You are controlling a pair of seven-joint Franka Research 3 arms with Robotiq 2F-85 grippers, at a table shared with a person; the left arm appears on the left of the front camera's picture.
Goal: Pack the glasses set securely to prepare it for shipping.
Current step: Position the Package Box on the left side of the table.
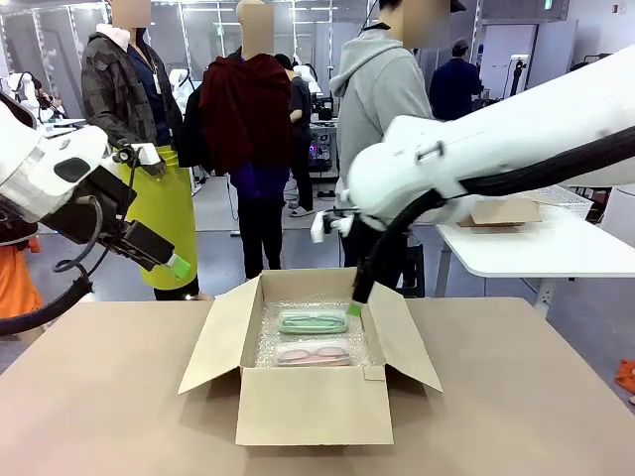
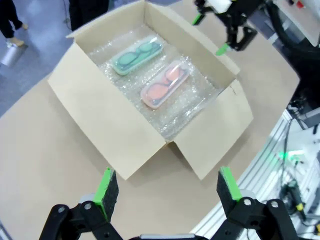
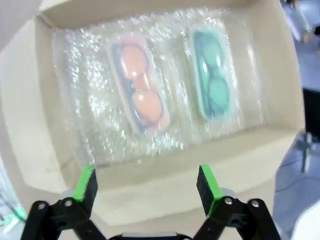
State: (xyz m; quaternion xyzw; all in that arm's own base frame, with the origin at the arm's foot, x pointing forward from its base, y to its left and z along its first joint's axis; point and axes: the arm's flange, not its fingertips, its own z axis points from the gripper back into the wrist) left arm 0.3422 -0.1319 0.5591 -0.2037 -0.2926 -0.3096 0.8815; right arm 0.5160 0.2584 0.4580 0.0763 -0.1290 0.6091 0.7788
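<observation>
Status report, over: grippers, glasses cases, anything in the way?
Left gripper open, raised beside box; right gripper open, over box rim. Green case, pink case side by side on bubble wrap in open box. Nothing blocking.

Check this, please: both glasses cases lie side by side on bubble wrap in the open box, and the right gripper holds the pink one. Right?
Not quite. The right gripper is open and holds nothing; the pink case lies free on the bubble wrap beside the mint case in the box. The right wrist view shows it.
</observation>
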